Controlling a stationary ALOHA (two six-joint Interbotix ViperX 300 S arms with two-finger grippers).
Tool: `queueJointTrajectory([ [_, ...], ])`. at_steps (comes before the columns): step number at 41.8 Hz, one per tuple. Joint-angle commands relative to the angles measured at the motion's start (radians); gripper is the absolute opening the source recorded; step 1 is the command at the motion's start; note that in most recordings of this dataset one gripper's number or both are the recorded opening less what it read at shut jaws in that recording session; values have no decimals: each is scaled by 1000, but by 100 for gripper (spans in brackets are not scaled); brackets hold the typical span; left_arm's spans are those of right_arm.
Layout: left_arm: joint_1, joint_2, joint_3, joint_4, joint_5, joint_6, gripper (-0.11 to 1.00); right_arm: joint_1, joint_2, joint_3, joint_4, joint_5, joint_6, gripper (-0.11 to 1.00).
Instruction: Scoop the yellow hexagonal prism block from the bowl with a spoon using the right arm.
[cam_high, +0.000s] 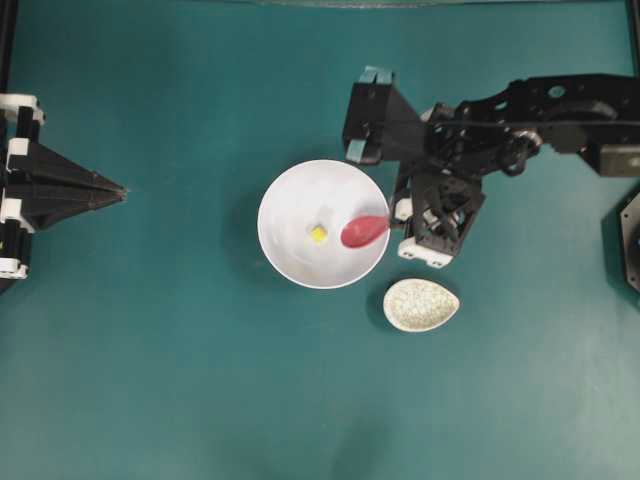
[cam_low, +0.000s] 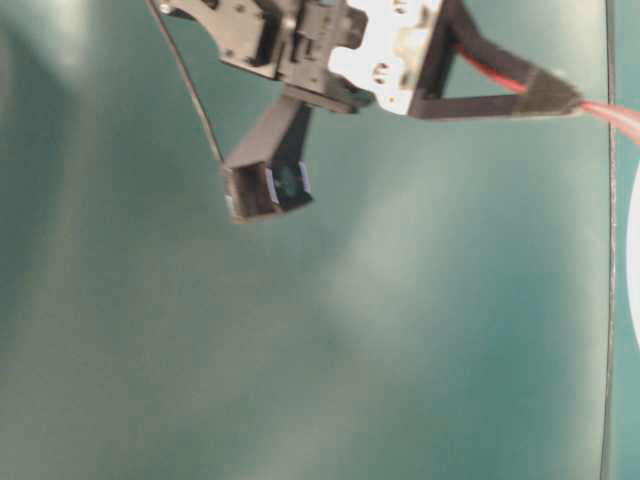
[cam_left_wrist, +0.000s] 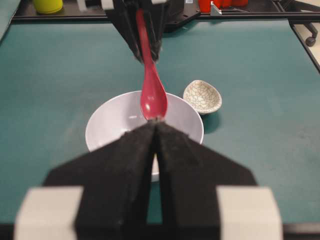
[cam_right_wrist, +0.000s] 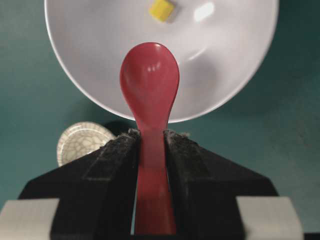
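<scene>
**Spoon poised over the bowl's rim, block lying loose inside**

The yellow hexagonal prism block (cam_high: 318, 234) lies on the floor of the bowl (cam_high: 290, 195), near its centre and clear of the wall. It is too small to read any long axis from above; the right wrist view shows it (cam_right_wrist: 161, 9) as a short chunk turned at a slant.

The spoon (cam_high: 363, 231) has its scoop over the bowl's right-hand rim, hollow side up, pointing toward the block but apart from it. Its long axis runs from the scoop back along the handle to the right gripper (cam_high: 402, 222), roughly level across the overhead view. In the right wrist view the fingers (cam_right_wrist: 114, 165) are clamped on either side of the handle (cam_right_wrist: 152, 190).

The left gripper (cam_high: 122, 189) sits well away at the worktop's (cam_high: 160, 380) left edge, its fingers (cam_left_wrist: 125, 170) pressed together to a point.

Only the left wrist view shows the spoon (cam_left_wrist: 153, 97) sloping down from the right arm into the bowl (cam_left_wrist: 107, 125). The table-level view catches just the handle (cam_low: 610, 112) and a sliver of white rim. A speckled teardrop dish (cam_high: 421, 305) lies just beside the bowl.
</scene>
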Motion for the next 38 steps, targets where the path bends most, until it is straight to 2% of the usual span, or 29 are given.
queueJointTrajectory([
  [1, 0, 9, -23, 2, -9, 0, 1, 11, 3, -11, 0, -32, 2, 22],
  [21, 0, 6, -25, 2, -9, 0, 1, 12, 74, -8, 0, -98, 0, 22],
  [38, 0, 5, -25, 2, -9, -2, 1, 12, 80, 18, 0, -173, 0, 22],
])
